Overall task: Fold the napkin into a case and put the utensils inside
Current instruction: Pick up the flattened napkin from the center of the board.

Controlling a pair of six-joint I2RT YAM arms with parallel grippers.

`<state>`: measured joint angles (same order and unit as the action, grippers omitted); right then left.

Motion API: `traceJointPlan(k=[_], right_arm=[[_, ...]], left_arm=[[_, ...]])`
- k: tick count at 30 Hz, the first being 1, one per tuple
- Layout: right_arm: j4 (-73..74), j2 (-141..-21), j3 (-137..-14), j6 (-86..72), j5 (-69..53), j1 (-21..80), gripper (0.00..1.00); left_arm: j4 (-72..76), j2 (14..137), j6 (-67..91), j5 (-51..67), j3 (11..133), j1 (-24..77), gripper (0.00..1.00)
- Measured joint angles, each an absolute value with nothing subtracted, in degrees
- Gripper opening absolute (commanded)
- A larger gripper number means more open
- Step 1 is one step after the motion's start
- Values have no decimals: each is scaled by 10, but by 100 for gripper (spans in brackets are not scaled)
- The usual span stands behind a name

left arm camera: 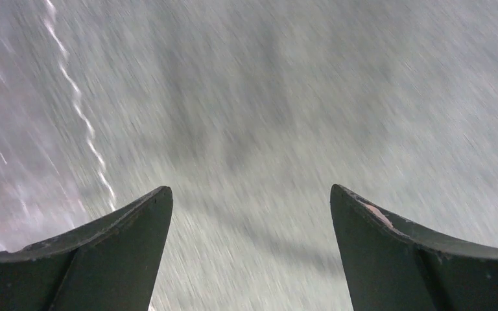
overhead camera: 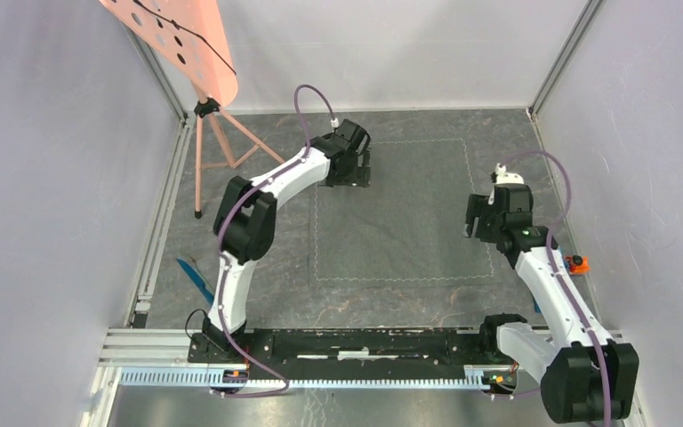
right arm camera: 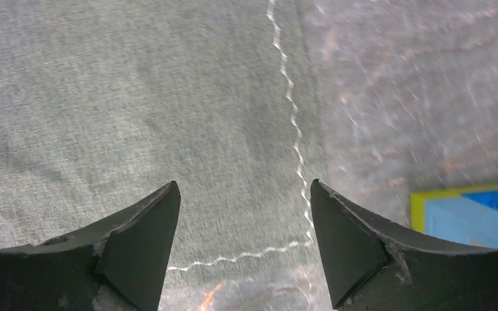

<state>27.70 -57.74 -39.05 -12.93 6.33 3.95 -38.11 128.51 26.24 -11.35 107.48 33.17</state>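
Note:
The napkin [overhead camera: 400, 209] lies spread flat on the slate floor, dark grey with a pale stitched hem. My left gripper [overhead camera: 356, 173] is over its far left corner. In the left wrist view it [left arm camera: 251, 194] is open and empty above blurred cloth, with the hem [left arm camera: 78, 110] at the left. My right gripper [overhead camera: 478, 227] is over the napkin's right edge. In the right wrist view it [right arm camera: 243, 188] is open and empty, with a hemmed corner [right arm camera: 306, 241] by the right fingertip. A thin blue utensil [overhead camera: 194, 278] lies on the floor left of the left arm.
A flat blue object with a yellow edge [right arm camera: 467, 210] lies on the slate just right of the right gripper, partly cut off. An orange part [overhead camera: 576, 263] sits by the right wall. A pink perforated stand on a tripod [overhead camera: 209, 133] fills the far left corner.

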Motion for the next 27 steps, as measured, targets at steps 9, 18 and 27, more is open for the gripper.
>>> traceJointPlan(k=[9, 18, 27], right_arm=[[418, -542, -372, -193, 71, -32, 59], [454, -610, -367, -201, 56, -44, 59], [455, -637, -348, -213, 69, -51, 58]], left_arm=[[-298, 952, 320, 39, 786, 510, 96], [-274, 742, 329, 101, 607, 505, 96], [-277, 676, 310, 118, 591, 506, 96]])
